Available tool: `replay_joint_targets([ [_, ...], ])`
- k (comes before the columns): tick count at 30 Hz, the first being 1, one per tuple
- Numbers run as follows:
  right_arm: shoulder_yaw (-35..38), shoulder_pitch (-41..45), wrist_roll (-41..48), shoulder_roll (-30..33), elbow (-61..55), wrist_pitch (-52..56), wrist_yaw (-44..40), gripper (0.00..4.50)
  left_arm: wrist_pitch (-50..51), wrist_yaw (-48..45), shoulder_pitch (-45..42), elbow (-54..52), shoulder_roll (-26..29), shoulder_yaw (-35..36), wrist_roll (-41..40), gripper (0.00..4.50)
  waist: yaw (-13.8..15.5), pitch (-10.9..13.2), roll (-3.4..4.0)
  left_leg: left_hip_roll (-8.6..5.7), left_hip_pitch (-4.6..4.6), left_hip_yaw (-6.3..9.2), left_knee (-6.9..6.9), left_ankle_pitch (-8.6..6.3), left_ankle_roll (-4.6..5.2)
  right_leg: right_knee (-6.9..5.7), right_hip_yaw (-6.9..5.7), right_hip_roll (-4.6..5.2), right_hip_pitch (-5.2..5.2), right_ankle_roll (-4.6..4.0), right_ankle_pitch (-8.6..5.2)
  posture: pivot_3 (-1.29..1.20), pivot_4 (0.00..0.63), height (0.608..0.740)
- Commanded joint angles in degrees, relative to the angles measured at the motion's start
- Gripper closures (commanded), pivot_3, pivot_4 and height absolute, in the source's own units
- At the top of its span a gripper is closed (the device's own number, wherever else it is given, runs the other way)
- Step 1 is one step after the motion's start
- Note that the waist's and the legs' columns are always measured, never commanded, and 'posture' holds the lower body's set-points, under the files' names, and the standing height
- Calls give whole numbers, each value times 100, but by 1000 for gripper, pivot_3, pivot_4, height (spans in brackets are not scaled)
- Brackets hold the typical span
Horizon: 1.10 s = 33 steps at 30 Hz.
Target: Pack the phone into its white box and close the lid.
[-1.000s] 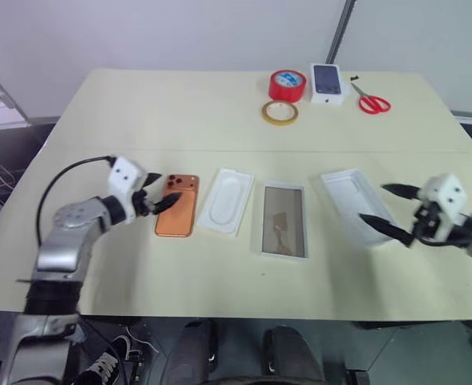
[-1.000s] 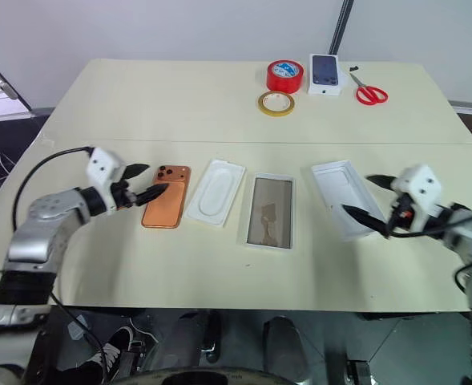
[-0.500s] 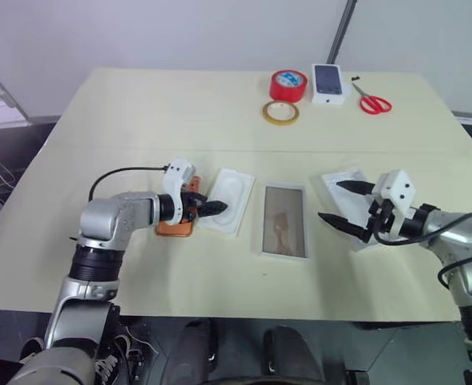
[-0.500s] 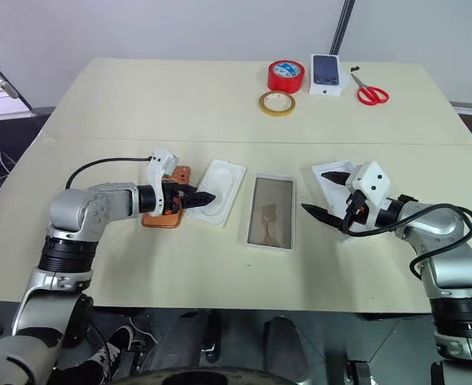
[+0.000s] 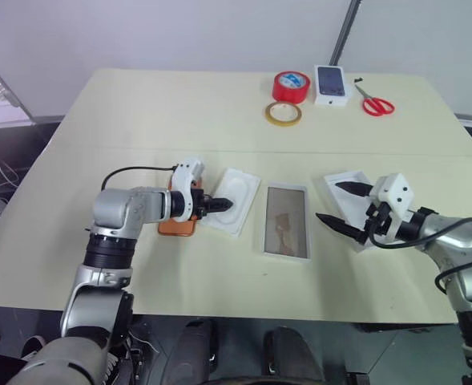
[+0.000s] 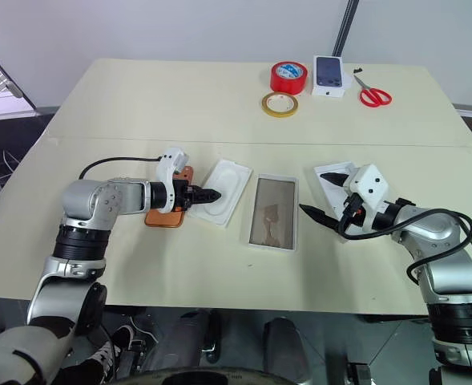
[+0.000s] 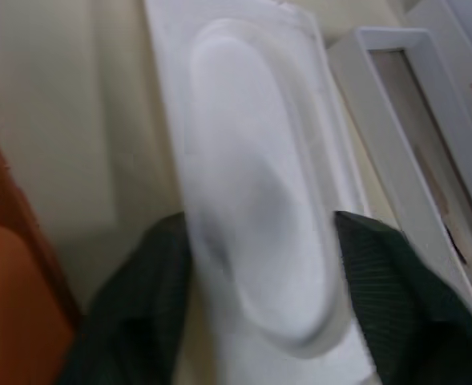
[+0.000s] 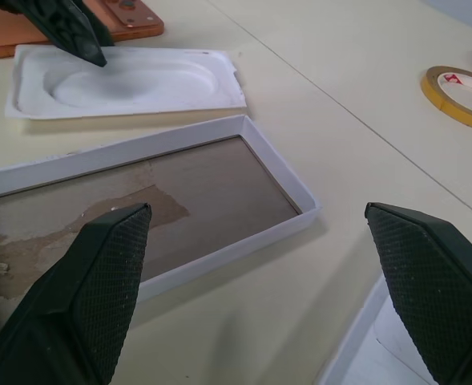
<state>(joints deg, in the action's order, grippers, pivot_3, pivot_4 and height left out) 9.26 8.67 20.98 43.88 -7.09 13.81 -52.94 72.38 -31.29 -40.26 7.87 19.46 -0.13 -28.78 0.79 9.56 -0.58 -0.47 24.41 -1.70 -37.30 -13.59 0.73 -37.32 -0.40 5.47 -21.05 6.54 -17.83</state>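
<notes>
The cream counter point(image 5: 139, 104) fills most of the head view, and nothing on it is packed yet. The white box point(image 5: 285, 221) lies open and empty at the centre, its brownish floor bare. The lid point(image 5: 346, 192) lies to its right, partly hidden behind the right tool point(image 5: 337, 203). The thin white insert point(image 5: 233, 199) sits just left of the box, and the phone point(image 5: 179, 224) lies back-up at centre left, touching or just beside the insert and largely covered by the left arm. So the phone has yet to go into the box, and the lid has yet to go on.

The left tool point(image 5: 223, 204) hovers over the near end of the insert. In the left wrist view its fingers point(image 7: 131, 321) straddle the insert, partly open, though the blur there makes it hard to say whether they touch it. The right tool stands wide open with nothing between its fingers, poised above the lid's left edge.

By count: one phone, one box, one lid, one insert. At the upper right of the frame are two tape rolls, one red point(image 5: 289, 84) and one yellow point(image 5: 283, 113), one small white box with a dark phone picture point(image 5: 332, 83), and one pair of red scissors point(image 5: 373, 102).
</notes>
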Motion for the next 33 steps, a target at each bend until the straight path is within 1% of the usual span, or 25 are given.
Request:
replay_joint_targets([
  [1,81,23,17,-7,-292,-55,68,0,312,206,121,250,-126,-25,68,3312,0,0,0,0,0,0,0,0,0,1,0,0,1,0,0,0,150,728],
  [3,73,7,8,4,-301,-63,70,0,381,293,117,276,-177,80,50,4267,1,0,0,0,0,0,0,0,0,2,0,1,1,0,0,0,150,728],
  [4,67,10,-1,11,-290,-70,65,0,415,324,110,289,-197,144,30,4394,3,-1,-1,0,0,0,0,0,0,2,0,1,1,0,0,0,150,728],
  [8,41,16,32,22,-355,-30,30,0,568,434,53,348,-304,508,-73,4394,-4,-1,-1,0,0,1,0,0,0,3,-1,1,2,0,0,0,150,728],
  [11,-8,-11,280,41,-610,214,-134,0,636,444,-23,361,-372,806,-196,4394,-8,0,-1,0,0,1,1,1,-2,2,-1,0,0,0,0,0,150,728],
  [14,-133,-196,730,93,-1182,707,-411,0,890,528,-216,393,-528,1398,-468,4394,-6,2,-5,0,2,2,2,1,-2,2,-1,0,-2,0,0,0,150,728],
  [16,-286,-377,857,170,-1494,934,-579,0,1081,608,-355,426,-628,1802,-619,4394,-6,3,-7,1,3,2,4,0,-2,2,-1,1,-5,1,0,0,150,728],
  [19,-701,-716,711,311,-1786,1002,-815,0,1181,691,-422,310,-686,2093,-749,4394,1,10,-19,1,6,4,2,0,-2,2,-3,1,-6,1,0,0,150,728],
  [20,-899,-759,455,340,-1737,823,-825,0,1262,754,-453,309,-740,2241,-798,4394,-7,11,-22,1,6,5,3,0,-2,3,-4,1,-5,1,0,0,150,728],
  [23,-1267,-647,72,216,-1507,622,-725,0,1306,857,-426,70,-755,2274,-819,4394,-12,12,-24,0,5,4,3,1,-5,1,-2,1,-7,1,0,0,150,728],
  [24,-1349,-564,-3,190,-1433,610,-714,260,1333,893,-424,18,-765,2286,-828,4468,-11,13,-26,0,5,4,5,3,-9,1,-3,1,-9,1,0,0,150,728],
  [25,-1452,-505,-152,208,-1355,510,-736,530,1279,895,-406,-83,-760,2261,-841,4500,-11,13,-25,1,5,5,6,18,-34,0,-3,0,-11,1,0,0,150,728],
  [26,-1542,-452,-293,216,-1256,386,-760,887,1261,925,-410,-130,-775,2275,-846,4500,-12,14,-26,0,5,4,7,20,-38,-1,-2,0,-13,1,0,0,150,728],
  [28,-1726,-327,-555,209,-1082,160,-795,1884,1200,989,-427,-213,-832,2318,-850,4500,-10,15,-28,1,6,4,8,23,-44,-1,-3,-2,-13,1,0,0,150,728],
  [29,-1789,-280,-634,200,-1020,85,-810,2477,1172,1019,-438,-235,-865,2345,-851,4500,-6,15,-28,1,5,4,8,24,-45,-1,-3,-2,-13,1,0,0,150,728],
  [30,-1847,-181,-671,117,-916,37,-796,2925,1173,1069,-463,-248,-895,2371,-838,4500,-2,15,-29,0,6,4,8,24,-45,-1,-5,-2,-13,1,0,0,150,728],
  [31,-1882,-112,-687,56,-839,2,-784,3469,1177,1108,-478,-254,-913,2387,-832,4500,-1,16,-29,0,5,4,7,25,-47,-1,-6,-2,-12,1,0,0,150,728],
  [33,-2070,31,-973,20,-632,-229,-782,4435,1162,1199,-532,-279,-999,2479,-860,4500,-5,16,-30,0,6,4,7,26,-48,-1,-7,-2,-11,1,0,0,150,728],
])
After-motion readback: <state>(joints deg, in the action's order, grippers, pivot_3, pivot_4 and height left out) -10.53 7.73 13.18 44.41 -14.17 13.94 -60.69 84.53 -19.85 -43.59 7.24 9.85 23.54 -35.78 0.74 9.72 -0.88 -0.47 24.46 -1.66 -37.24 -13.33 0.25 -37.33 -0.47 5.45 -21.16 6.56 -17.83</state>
